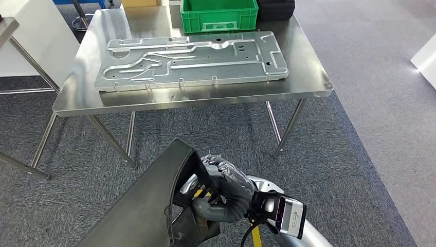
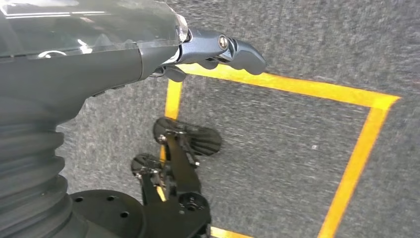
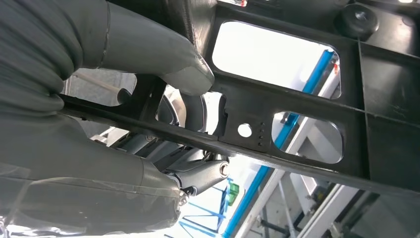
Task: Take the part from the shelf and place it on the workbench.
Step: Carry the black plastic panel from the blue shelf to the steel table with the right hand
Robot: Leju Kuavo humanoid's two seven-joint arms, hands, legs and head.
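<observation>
Nearest the camera in the head view, the right robot hand grips a large black part, a curved dark panel that runs from the lower left of the frame up to a rounded corner just above the hand. The right wrist view shows the grip close up: the grey thumb presses on one side of a ribbed black frame with cut-out windows and a small round hole, while darker fingers wrap under a thin rib on the other side, so the part is held between them. The part is carried in the air, well short of the worktop and below its level. The left robot hand hangs over the grey carpet, its dark fingers curled loosely with nothing in them; a yellow taped line marks a rectangle on the floor beneath it. Beyond the held part, across a stretch of grey carpet, stands the steel worktop on thin metal legs. A large flat silver metal plate with stamped ribs and channels lies on it, covering much of the near and middle surface. Behind the plate, at the far edge, sits a green plastic crate, and just beside it on the right is a black case.
</observation>
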